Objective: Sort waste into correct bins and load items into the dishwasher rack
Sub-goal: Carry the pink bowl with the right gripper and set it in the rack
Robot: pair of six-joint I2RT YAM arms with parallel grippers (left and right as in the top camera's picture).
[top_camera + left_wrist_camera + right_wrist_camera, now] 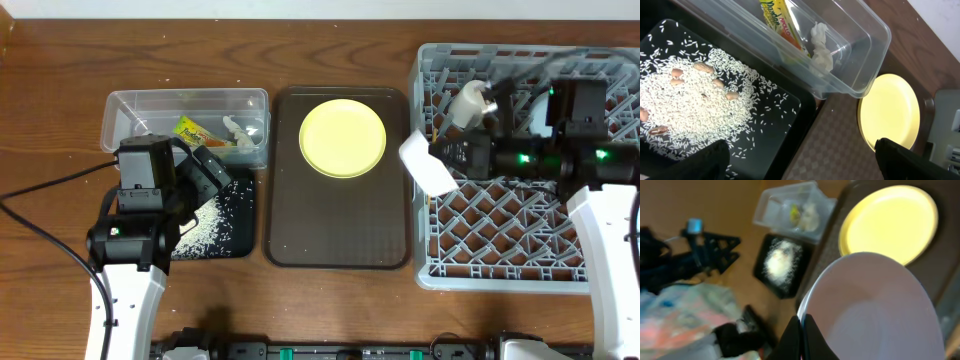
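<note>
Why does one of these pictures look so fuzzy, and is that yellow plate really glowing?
Right wrist view: soft all over, the pale bowl close to the lens, everything behind blurred. Left wrist view: rice grains crisp, but the yellow plate washed out by glare. Overhead view: evenly lit and sharp.

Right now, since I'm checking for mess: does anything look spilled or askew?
Nothing spilled: the rice lies inside the black tray. Only the pale bowl, pinched by the right hand, hangs tilted over the edge of the rack.
</note>
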